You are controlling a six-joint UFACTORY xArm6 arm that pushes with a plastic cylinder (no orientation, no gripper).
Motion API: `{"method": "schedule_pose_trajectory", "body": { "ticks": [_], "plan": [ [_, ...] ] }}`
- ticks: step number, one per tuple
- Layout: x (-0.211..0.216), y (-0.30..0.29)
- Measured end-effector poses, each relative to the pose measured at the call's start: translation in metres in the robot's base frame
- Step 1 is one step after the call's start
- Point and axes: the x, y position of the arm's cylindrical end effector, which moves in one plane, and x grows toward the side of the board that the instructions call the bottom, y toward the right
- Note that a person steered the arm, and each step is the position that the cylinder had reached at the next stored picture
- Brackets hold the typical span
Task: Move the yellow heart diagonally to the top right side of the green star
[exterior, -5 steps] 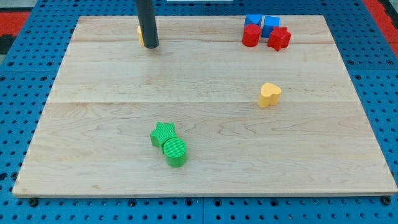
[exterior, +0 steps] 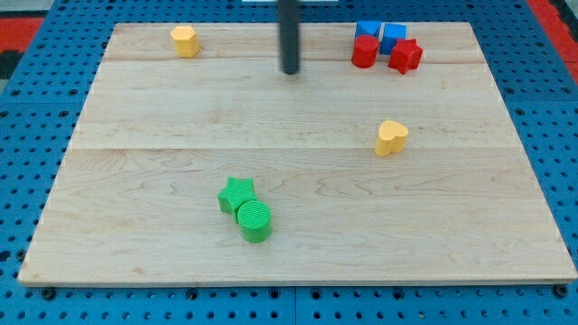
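Green star [exterior: 236,192] and green cylinder [exterior: 255,220] touching, near bench [exterior: 135,226] bottom edge, left of centre. Yellow heart [exterior: 391,137] apart, toward right edge; judged light, rigid, slidable, best pushed on its right flank. Tip [exterior: 290,71] near top edge, touching nothing; no hand fitted, nothing grasped. Red and blue blocks [exterior: 384,47] top-right corner.

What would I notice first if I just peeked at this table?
Probably the dark rod coming down from the view's top, with my tip on bare wood, touching no block. Then the bright bunch in the top right corner: a red cylinder, a red star and two blue blocks. Lower down, the green star sits snug against a green cylinder, and the yellow heart sits alone at the right.
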Motion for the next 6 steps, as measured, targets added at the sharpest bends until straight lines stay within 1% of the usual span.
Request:
{"method": "schedule_pose_trajectory", "body": {
  "ticks": [1,2,3,4,6],
  "plan": [
    [0.050,0.108],
    [0.138,0.150],
    [0.155,0.100],
    [0.144,0.031],
    [0.136,-0.070]
  ]
}}
